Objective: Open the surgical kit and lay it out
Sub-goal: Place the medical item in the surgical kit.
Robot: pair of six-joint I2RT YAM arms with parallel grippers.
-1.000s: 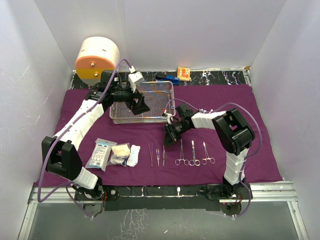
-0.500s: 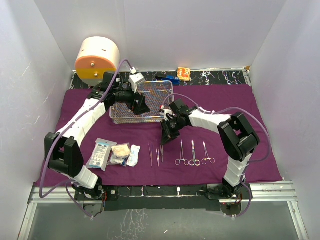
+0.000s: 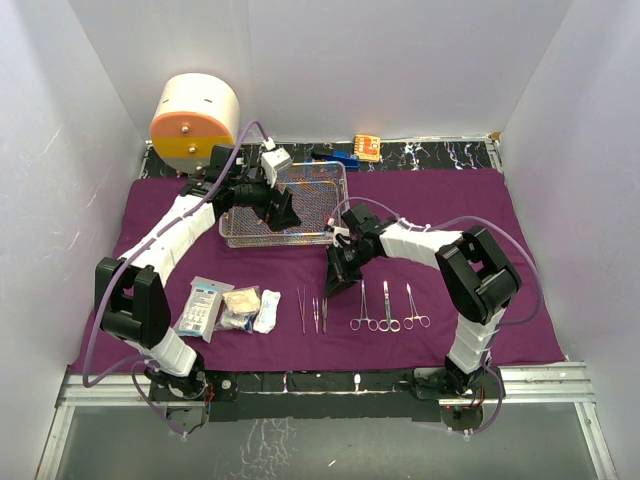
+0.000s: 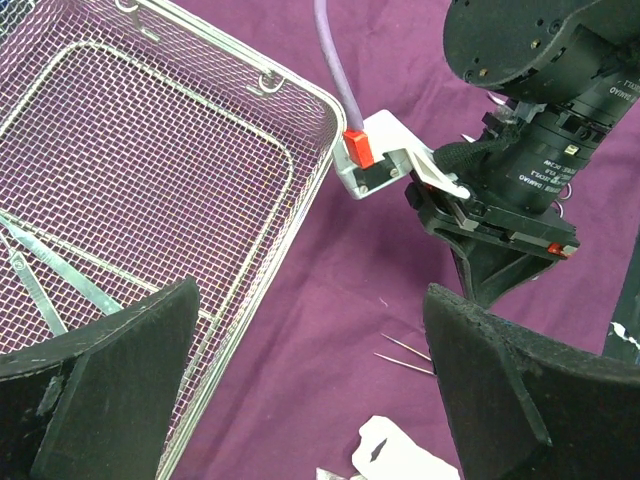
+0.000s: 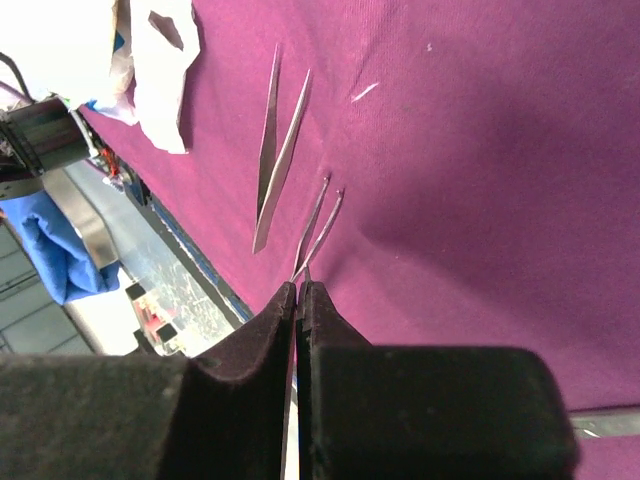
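Top external view, nearest first: packets (image 3: 203, 305), gauze (image 3: 240, 305), two tweezers (image 3: 301, 308) and three forceps (image 3: 388, 310) lie in a row on the purple cloth (image 3: 540, 220). Just behind them the right gripper (image 5: 298, 290) is pinched shut on a thin steel instrument (image 3: 324, 315) beside the tweezers. Farther back, the left gripper (image 4: 310, 380) hangs wide open over the middle of the wire-mesh tray (image 4: 300, 90), with slim steel tools (image 4: 50, 270) lying inside. A cream-and-orange drum (image 3: 195, 120) stands back left.

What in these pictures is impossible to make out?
Packet print: top view, too small to read.
Steel tools in the tray: left wrist view, cut off by left finger and picture edge.
Whether the shut right gripper pinches anything: right wrist view, fingers hide it.
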